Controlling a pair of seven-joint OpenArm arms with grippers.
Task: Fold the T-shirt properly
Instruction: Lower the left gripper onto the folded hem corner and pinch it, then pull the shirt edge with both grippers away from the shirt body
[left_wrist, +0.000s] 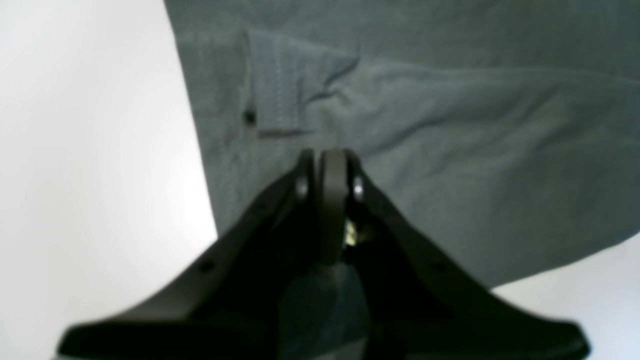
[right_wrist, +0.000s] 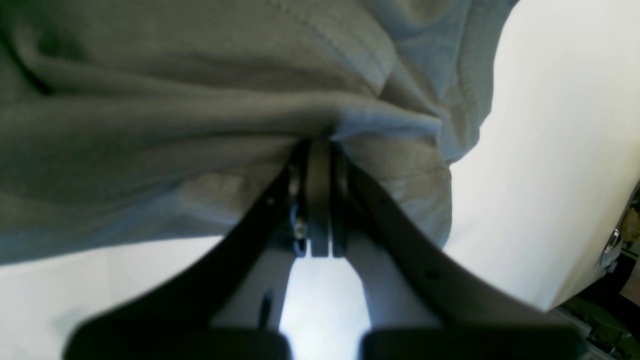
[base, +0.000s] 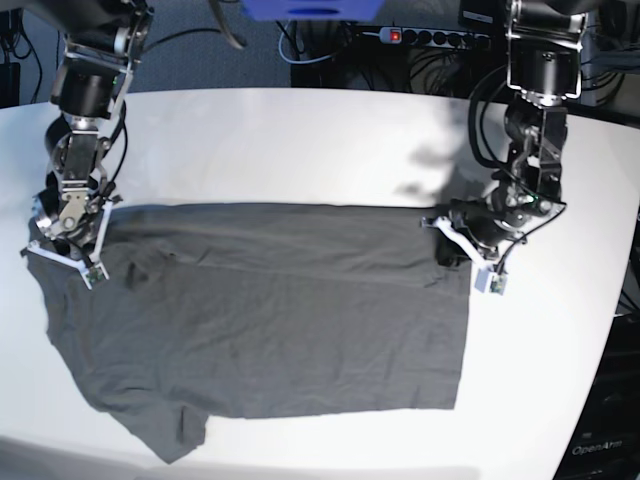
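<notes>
The dark grey T-shirt (base: 280, 320) lies spread on the white table (base: 300, 140), with one sleeve at the front left. My left gripper (base: 447, 240) sits at the shirt's far right corner. In the left wrist view that gripper (left_wrist: 327, 157) is shut, with T-shirt (left_wrist: 450, 125) fabric pinched at its tips beside a turned-over hem. My right gripper (base: 60, 250) is at the shirt's far left edge. Its jaws (right_wrist: 320, 145) are shut on bunched T-shirt (right_wrist: 150, 125) cloth whose folds run into the tips.
A power strip (base: 430, 37) and cables lie behind the table's far edge. A blue object (base: 310, 8) sits at the back centre. The table's rounded edge (base: 615, 300) curves down the right side, with dark equipment beyond it.
</notes>
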